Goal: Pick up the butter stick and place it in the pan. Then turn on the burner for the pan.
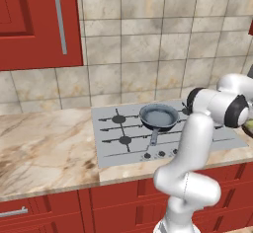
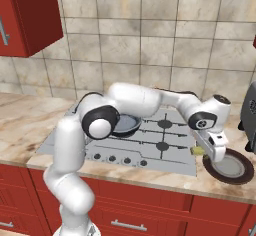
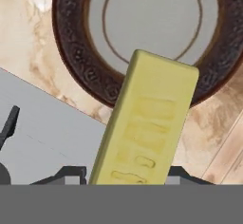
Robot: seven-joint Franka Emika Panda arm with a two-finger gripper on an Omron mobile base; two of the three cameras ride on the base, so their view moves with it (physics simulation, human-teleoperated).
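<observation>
The butter stick (image 3: 151,118), a pale yellow block, stands between my gripper (image 3: 126,175) fingers, which are shut on its lower end. It hangs above the edge of a dark-rimmed plate (image 3: 71,52). In the right base view the gripper (image 2: 212,151) is at the right end of the cooktop, over the plate (image 2: 245,172), with a bit of the butter stick (image 2: 198,151) showing at its left. The pan (image 1: 159,117) sits on the cooktop over its burner, handle toward the front; my arm partly covers the pan (image 2: 125,124) in the right base view.
The silver-grey cooktop (image 1: 111,150) lies in a marble counter (image 1: 44,148). Bare burners (image 1: 118,119) lie left of the pan, and a row of knobs (image 1: 160,153) runs along the front. A dark appliance (image 2: 249,112) stands at the far right.
</observation>
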